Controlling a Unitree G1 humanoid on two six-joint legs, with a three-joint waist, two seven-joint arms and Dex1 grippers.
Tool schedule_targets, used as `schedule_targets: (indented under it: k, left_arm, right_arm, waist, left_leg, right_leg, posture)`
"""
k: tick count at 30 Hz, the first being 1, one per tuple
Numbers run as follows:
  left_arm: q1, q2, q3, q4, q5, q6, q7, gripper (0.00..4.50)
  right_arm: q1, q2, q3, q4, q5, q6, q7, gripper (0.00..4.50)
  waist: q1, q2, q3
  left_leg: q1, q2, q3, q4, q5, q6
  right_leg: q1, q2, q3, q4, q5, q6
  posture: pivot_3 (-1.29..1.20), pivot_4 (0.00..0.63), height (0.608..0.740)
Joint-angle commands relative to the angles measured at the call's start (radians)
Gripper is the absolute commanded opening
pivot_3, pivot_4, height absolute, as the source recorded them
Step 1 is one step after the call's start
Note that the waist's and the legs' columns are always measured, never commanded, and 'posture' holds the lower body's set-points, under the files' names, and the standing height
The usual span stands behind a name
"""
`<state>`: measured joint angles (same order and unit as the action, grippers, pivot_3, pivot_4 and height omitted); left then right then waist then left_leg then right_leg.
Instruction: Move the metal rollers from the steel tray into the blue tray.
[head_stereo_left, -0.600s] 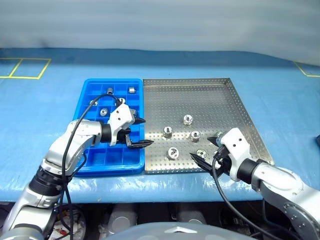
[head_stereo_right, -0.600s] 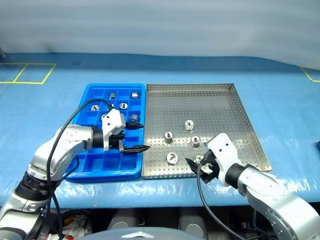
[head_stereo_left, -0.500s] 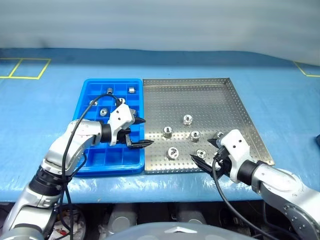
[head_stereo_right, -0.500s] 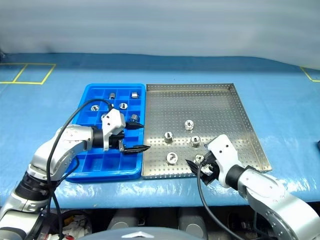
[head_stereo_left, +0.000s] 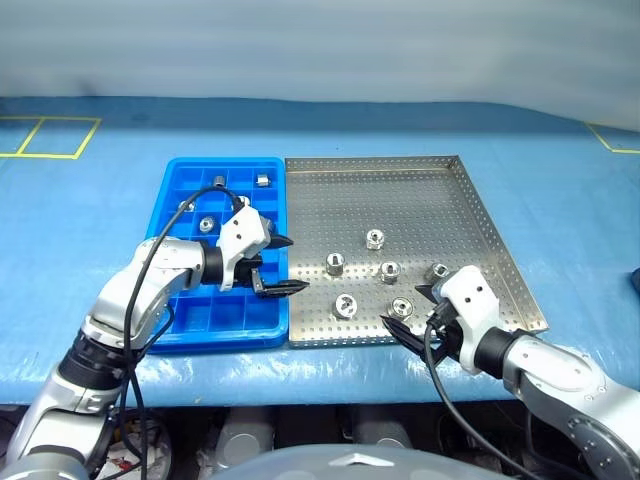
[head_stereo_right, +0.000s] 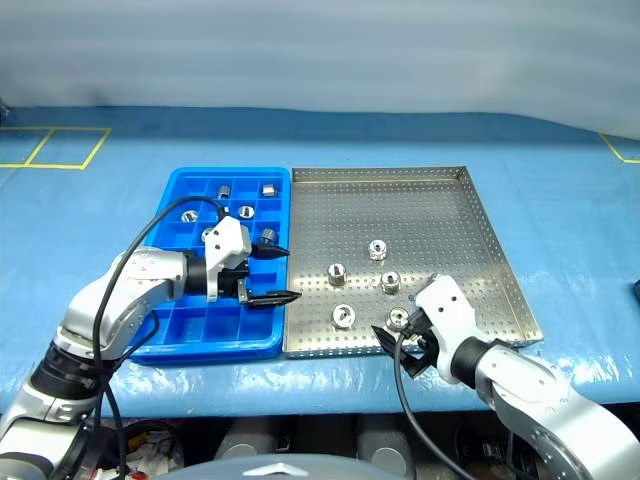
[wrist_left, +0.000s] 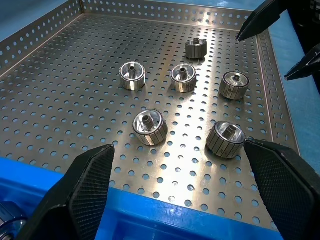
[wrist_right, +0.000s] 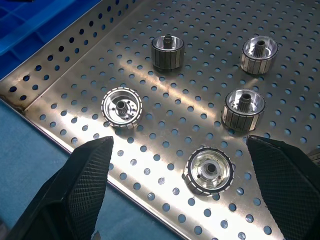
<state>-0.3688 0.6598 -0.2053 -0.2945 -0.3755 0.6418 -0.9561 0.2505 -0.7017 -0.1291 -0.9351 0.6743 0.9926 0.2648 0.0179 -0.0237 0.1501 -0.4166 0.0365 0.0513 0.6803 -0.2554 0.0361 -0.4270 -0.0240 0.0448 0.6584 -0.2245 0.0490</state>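
Several metal rollers (head_stereo_left: 336, 264) lie on the steel tray (head_stereo_left: 420, 185), bunched in its near half. More rollers (head_stereo_left: 208, 224) sit in compartments of the blue tray (head_stereo_left: 195, 315). My left gripper (head_stereo_left: 295, 264) hangs open over the seam between the two trays, pointing at the rollers (wrist_left: 149, 127). Over the steel tray's near edge, my right gripper (head_stereo_left: 402, 307) stands open, with the nearest roller (wrist_right: 208, 170) just ahead, between its fingers (wrist_right: 90, 185). Neither gripper holds anything.
Both trays sit side by side on a blue table cover (head_stereo_left: 100, 200), with yellow tape marks (head_stereo_left: 60, 137) at the far left. The far half of the steel tray is bare perforated floor. A black cable (head_stereo_left: 170, 225) loops over the blue tray.
My right gripper has drawn back toward the steel tray's near edge, uncovering the rightmost roller. The left gripper has stayed still.
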Motion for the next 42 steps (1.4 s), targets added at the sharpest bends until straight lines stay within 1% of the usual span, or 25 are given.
schedule_targets:
  k: [1, 16, 19, 21, 25, 28, 31, 35, 38, 42]
  left_arm:
    - [-0.012, -0.003, 0.020, -0.028, -0.020, 0.012, 0.002, 4.50]
    - [-0.021, -0.014, 0.024, -0.023, -0.022, 0.043, 0.013, 4.50]
    - [-0.033, -0.018, 0.020, -0.020, -0.025, 0.047, 0.009, 4.50]
    - [-0.075, -0.030, 0.006, -0.002, -0.020, 0.085, 0.023, 4.50]
    - [-0.185, -0.090, -0.030, 0.075, 0.003, 0.143, 0.052, 4.50]
    - [-0.291, -0.132, -0.112, 0.147, 0.034, 0.119, -0.002, 4.50]
    - [-0.391, -0.176, -0.218, 0.261, 0.102, 0.043, -0.068, 4.50]
    - [-0.475, -0.230, -0.316, 0.432, 0.195, -0.065, -0.122, 4.50]
    - [-0.515, -0.284, -0.346, 0.558, 0.254, -0.136, -0.125, 4.50]
    - [-0.542, -0.333, -0.368, 0.677, 0.326, -0.213, -0.121, 4.50]
  right_arm:
    - [-0.002, 0.008, -0.025, -0.047, 0.007, 0.003, -0.009, 4.48]
    - [-0.002, 0.028, -0.025, -0.043, -0.001, 0.027, -0.030, 4.48]
    - [0.002, 0.029, -0.028, -0.047, -0.001, 0.025, -0.031, 4.48]
    - [0.003, 0.030, -0.031, -0.049, 0.000, 0.024, -0.032, 4.48]
    - [-0.008, 0.033, -0.031, -0.042, -0.002, 0.023, -0.036, 4.48]
    - [-0.016, 0.036, -0.025, -0.040, -0.005, 0.022, -0.040, 4.48]
    - [-0.023, 0.044, -0.016, -0.041, -0.010, 0.019, -0.046, 4.48]
    - [-0.013, 0.064, -0.011, -0.052, -0.018, 0.013, -0.065, 4.48]
    - [0.004, 0.087, -0.007, -0.061, -0.027, 0.008, -0.082, 4.48]
    - [0.025, 0.123, -0.002, -0.073, -0.042, 0.001, -0.104, 4.48]
  waist:
    - [0.000, 0.000, 0.000]
    - [-0.001, 0.000, 0.000]
    - [-0.002, 0.000, 0.000]
    - [-0.001, 0.000, 0.000]
    - [0.004, 0.000, 0.000]
    - [0.002, 0.000, 0.000]
    - [0.003, 0.000, 0.000]
    - [-0.003, 0.000, 0.000]
    - [-0.006, 0.000, 0.000]
    - [-0.009, 0.000, 0.000]
  left_leg:
    - [0.000, 0.000, 0.000, 0.000, 0.000, 0.000]
    - [0.000, 0.000, 0.000, 0.000, 0.000, 0.000]
    - [0.000, 0.000, 0.000, 0.001, 0.000, 0.000]
    - [0.000, 0.000, 0.000, 0.001, 0.000, 0.000]
    - [0.000, -0.001, -0.001, 0.003, 0.000, 0.001]
    - [0.000, -0.002, -0.001, 0.003, 0.000, 0.001]
    - [-0.001, -0.007, -0.002, 0.003, 0.000, 0.001]
    - [-0.001, -0.008, -0.002, 0.002, 0.000, 0.001]
    - [-0.002, -0.008, -0.003, 0.002, 0.000, 0.001]
    - [-0.004, -0.009, -0.003, 0.003, 0.000, 0.002]
  right_leg:
    - [0.000, 0.000, 0.000, 0.000, 0.000, 0.000]
    - [0.000, 0.000, 0.000, 0.000, 0.000, 0.000]
    - [0.000, 0.000, 0.000, 0.000, 0.000, 0.000]
    - [0.000, 0.000, 0.000, 0.000, 0.000, 0.000]
    - [0.001, 0.000, 0.000, 0.000, 0.000, 0.001]
    - [0.002, 0.000, 0.000, 0.000, 0.001, 0.002]
    - [0.002, 0.001, 0.000, 0.000, 0.001, 0.001]
    - [0.001, 0.001, 0.001, 0.000, 0.000, 0.002]
    - [0.000, 0.002, 0.001, 0.000, 0.000, 0.002]
    - [0.000, 0.001, 0.001, 0.000, 0.000, 0.002]
  posture:
    - [0.06, 0.150, 0.740]
    - [0.05, 0.150, 0.740]
    - [0.05, 0.150, 0.740]
    - [0.05, 0.150, 0.740]
    - [0.06, 0.150, 0.740]
    - [0.06, 0.150, 0.740]
    - [0.05, 0.150, 0.740]
    - [0.03, 0.150, 0.740]
    - [0.01, 0.150, 0.740]
    - [-0.02, 0.150, 0.740]
